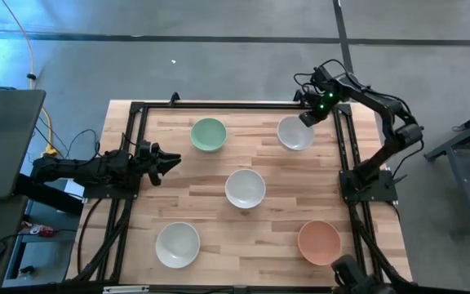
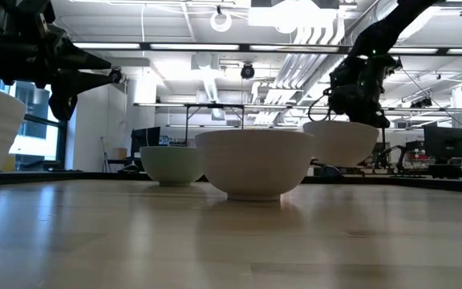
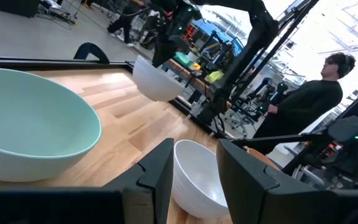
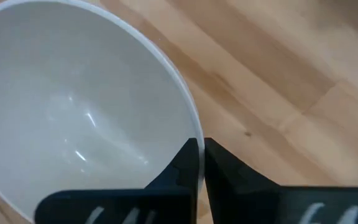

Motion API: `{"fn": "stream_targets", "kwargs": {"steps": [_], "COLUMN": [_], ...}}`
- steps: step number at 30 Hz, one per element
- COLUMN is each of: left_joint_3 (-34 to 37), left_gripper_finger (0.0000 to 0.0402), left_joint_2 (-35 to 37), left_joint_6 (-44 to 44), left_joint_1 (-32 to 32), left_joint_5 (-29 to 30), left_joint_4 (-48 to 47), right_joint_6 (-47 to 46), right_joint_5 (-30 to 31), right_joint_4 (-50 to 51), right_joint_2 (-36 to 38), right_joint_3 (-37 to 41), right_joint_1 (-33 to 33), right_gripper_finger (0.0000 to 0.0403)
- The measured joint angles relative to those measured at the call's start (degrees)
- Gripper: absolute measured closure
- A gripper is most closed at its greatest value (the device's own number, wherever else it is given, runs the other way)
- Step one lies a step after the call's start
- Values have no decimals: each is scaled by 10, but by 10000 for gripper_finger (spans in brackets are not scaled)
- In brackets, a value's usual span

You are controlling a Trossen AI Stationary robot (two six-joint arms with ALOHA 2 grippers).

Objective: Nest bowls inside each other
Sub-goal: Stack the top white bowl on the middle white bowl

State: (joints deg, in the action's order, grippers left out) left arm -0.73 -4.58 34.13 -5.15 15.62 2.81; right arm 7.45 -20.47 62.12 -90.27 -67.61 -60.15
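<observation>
Five bowls show in the high view: pale green far left, a white one far right, a white one in the middle, a white one near left, and the salmon-orange one near right. My right gripper is shut on the far-right white bowl. My left gripper hovers open near the table's left edge, above the wood and pointing toward the middle bowl. The other bowls rest on their bases. My right gripper pinches the white bowl's rim on its far-right side, one finger inside the bowl and one outside. The fingers come from above, slanting down. In the low view the bowl stays upright and sits a little above the table.
A black metal frame runs along the table's far, left and right sides. Bare wood lies between the bowls. A person stands beyond the table's right side, and a laptop sits off the left edge.
</observation>
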Motion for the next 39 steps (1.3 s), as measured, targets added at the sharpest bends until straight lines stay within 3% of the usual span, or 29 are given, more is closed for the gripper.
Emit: {"fn": "stream_targets", "kwargs": {"steps": [13, 29, 39], "left_joint_3": [0, 0, 0], "left_gripper_finger": [289, 289, 289], "left_joint_2": [0, 0, 0], "left_joint_6": [-19, -28, -28], "left_joint_1": [0, 0, 0], "left_joint_5": [0, 0, 0], "left_joint_4": [0, 0, 0], "right_joint_6": [-158, -364, -466], "right_joint_5": [8, 81, 85], "right_joint_4": [18, 15, 12], "right_joint_2": [39, 38, 35], "right_joint_3": [-6, -125, -142], "right_joint_1": [127, 324, 416], "right_gripper_finger": [403, 403, 403]}}
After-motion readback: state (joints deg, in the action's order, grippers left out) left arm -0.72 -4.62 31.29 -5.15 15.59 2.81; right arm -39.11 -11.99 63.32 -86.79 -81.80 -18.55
